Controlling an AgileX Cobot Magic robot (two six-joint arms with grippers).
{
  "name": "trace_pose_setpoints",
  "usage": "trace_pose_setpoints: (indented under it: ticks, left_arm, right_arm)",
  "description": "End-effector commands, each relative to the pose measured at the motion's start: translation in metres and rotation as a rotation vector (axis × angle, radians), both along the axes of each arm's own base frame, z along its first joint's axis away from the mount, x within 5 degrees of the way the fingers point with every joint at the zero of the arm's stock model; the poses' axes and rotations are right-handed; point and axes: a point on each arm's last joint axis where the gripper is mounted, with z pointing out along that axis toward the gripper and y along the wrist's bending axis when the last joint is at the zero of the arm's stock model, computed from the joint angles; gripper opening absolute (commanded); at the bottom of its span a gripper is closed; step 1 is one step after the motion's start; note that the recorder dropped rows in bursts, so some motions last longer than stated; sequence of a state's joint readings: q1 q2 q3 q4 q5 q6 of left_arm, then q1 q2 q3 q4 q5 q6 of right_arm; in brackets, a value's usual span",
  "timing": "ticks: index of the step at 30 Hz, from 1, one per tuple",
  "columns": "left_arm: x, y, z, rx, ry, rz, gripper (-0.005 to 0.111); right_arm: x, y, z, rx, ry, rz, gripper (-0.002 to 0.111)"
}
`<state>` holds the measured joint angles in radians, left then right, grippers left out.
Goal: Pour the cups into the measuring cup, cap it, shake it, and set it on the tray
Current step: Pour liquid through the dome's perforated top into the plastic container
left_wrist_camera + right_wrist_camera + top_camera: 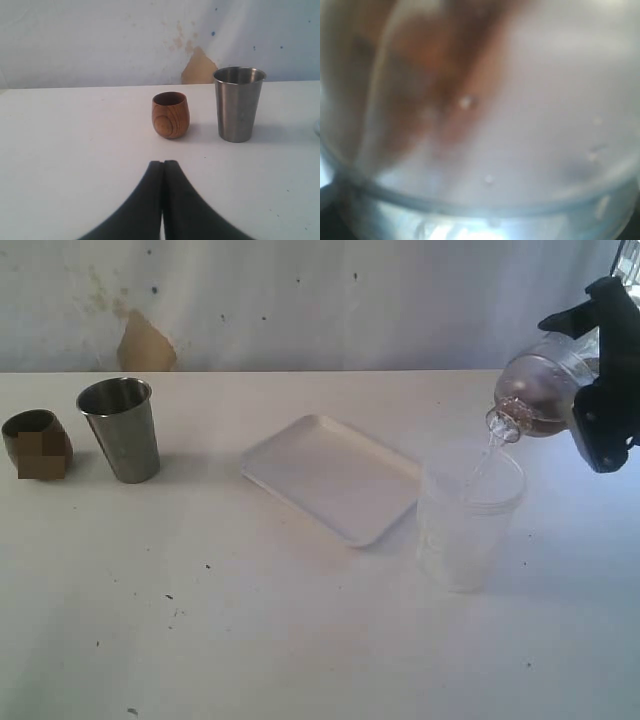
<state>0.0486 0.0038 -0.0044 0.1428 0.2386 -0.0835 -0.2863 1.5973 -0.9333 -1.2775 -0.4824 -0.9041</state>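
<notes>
Currently, right arm: raised at the right edge of the exterior view, above and beside the measuring cup (470, 520); wrist turned so that what it carries lies tipped, neck down and toward the middle of the table (300, 640)
Right gripper (598, 380): black jaws spread wide and clamped on the round body of a clear narrow-necked jar (540, 390); a brownish tint is seen inside the jar
Right wrist view: filled by the jar's blurred clear wall (480, 125); no detail can be made out
Pour: a thin clear stream (490, 455) is seen running from the jar's neck into the measuring cup's open mouth
Measuring cup: upright on the table, just beside the tray's near right corner; uncapped; marks on its side too faint to be read
Tray (330, 475): flat on the table near the middle, nothing lying on it
Left arm: held well above the table, aimed at the two cups; not seen in the exterior view
Left gripper (162, 167): black fingers pressed together, nothing between them; well short of the cups
Steel tumbler (120, 430): upright at the table's far left, mouth up
Wooden cup (170, 115): upright just beside the tumbler, on its outer side; the two are apart
</notes>
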Motion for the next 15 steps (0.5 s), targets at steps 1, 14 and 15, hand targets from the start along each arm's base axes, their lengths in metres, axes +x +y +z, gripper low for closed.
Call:
trace_pose_setpoints:
  ticks: [1,14,15]
  left_arm:
    - [-0.0001,-0.0003,-0.0012,-0.008,-0.001,-0.002,0.0]
    - [-0.0001,-0.0003,-0.0012,-0.008,-0.001,-0.002,0.0]
    - [-0.0001,-0.0003,-0.0012,-0.008,-0.001,-0.002,0.0]
  right_arm:
    - [-0.0012,0.0012,0.0133,-0.001,-0.051,0.008,0.0]
    - [-0.0014,0.0045,0.0149,0.011,-0.067,0.043,0.0]
    - [-0.0014,0.0051,0.0152,0.016,-0.07,0.048,0.0]
